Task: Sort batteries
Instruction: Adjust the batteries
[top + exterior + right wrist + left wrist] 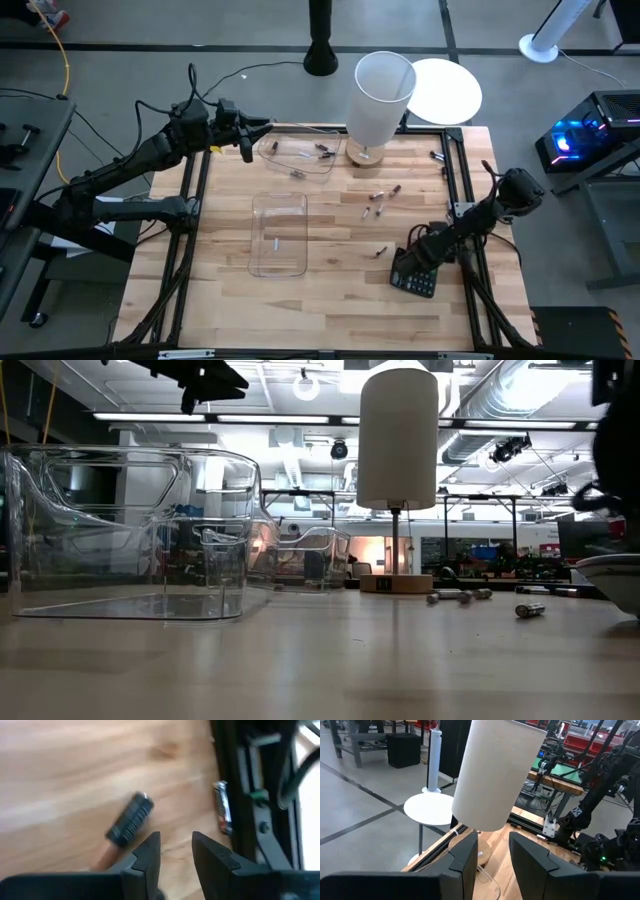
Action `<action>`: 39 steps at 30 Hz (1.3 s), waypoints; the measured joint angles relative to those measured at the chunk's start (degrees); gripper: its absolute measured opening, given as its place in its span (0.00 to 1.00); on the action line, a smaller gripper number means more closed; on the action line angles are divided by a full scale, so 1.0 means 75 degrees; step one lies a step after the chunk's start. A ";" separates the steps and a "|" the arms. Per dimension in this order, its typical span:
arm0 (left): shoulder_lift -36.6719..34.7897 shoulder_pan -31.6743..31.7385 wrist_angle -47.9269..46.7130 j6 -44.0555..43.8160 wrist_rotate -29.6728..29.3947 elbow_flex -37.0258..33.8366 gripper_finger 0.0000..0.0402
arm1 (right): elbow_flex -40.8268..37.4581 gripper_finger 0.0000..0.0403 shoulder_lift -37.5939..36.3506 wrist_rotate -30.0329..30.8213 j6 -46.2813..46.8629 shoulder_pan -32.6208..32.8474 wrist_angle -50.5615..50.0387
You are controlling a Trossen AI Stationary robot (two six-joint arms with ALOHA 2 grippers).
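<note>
With the right claw point(175, 847) released low over the bench's point(330, 290) right side, centre it on the loose battery point(129, 818) just beyond its fingertips before closing; left claw point(492, 855) waits released far-left.

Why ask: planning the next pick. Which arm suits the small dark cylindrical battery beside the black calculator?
Probably right: the right gripper, open, sits by that battery; the left gripper is across the table.
</note>
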 joint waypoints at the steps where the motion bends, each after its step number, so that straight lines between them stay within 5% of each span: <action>1: 0.0000 0.0000 -0.0005 0.0000 0.0000 0.0000 0.26 | 0.0050 0.27 0.0000 0.0124 -0.0030 -0.0065 -0.0041; 6: 0.0000 0.0000 -0.0005 -0.0141 0.0006 0.0000 0.26 | 0.0500 0.27 0.0000 0.0522 -0.0392 -0.0355 -0.0328; 13: 0.0000 0.0000 0.0006 -0.0198 0.0006 0.0000 0.26 | 0.1822 0.27 -0.0130 0.1440 -0.0468 -0.0754 -0.2722; 26: 0.0000 -0.0003 0.0012 -0.0055 0.0003 -0.0003 0.26 | -0.0026 0.26 -0.0959 -0.0271 -0.2765 -0.1220 -0.0844; 33: 0.0000 -0.0003 0.0033 -0.0058 0.0001 -0.0003 0.26 | -0.0231 0.04 -0.0959 -0.0362 -0.3646 -0.0905 -0.0849; 39: 0.0002 0.0000 0.0059 0.0070 -0.0027 -0.0003 0.26 | -0.0274 0.01 -0.0920 -0.0685 -0.4029 -0.0607 -0.0807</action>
